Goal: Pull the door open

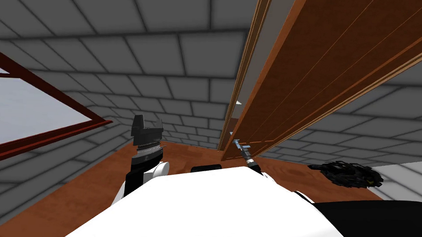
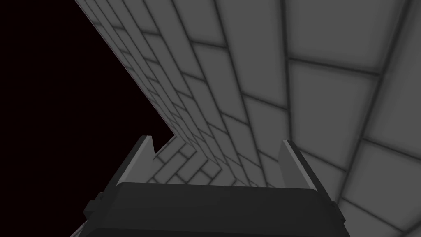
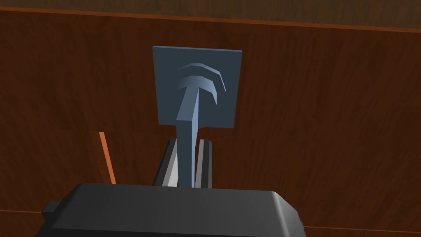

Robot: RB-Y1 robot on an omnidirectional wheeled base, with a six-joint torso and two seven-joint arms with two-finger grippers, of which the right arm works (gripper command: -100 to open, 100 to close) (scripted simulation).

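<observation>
- Between the two fingers (image 3: pixel 204 158) of the right claw (image 3: pixel 188 162) sits the handle (image 3: pixel 187 140), a blue-grey lever. The blades are clenched on it, one pressed flat to each side.
- Out from that grip, the lever runs straight away from the claw, bends through a curved neck and meets a square blue-grey plate (image 3: pixel 222 107).
- That plate lies flat on the door (image 3: pixel 329 123), dark reddish-brown wood with visible grain. A thin orange line shows on the wood just beside the claw's dark body.
- From the head camera, the door rises as a tall brown slab. The handle is low down on it, close to its near edge, and the right forearm reaches up from the chest to meet it.
- Alongside that edge, a pale grey strip (image 1: pixel 271 42) runs between the door and a thin wooden trim (image 1: pixel 252 59).
- Over on the left, the left claw (image 2: pixel 218 142) is raised, well apart from the door. Its fingers are spread wide with nothing between them.
- Around all this are a grey block wall (image 1: pixel 172 60), a brown floor (image 1: pixel 91 185) and a window (image 1: pixel 23 111) in a dark red frame at far left.
- Down on the floor to the right, apart from the door's foot, lies a ragged black clump (image 1: pixel 350 173). What it is, I cannot tell.
</observation>
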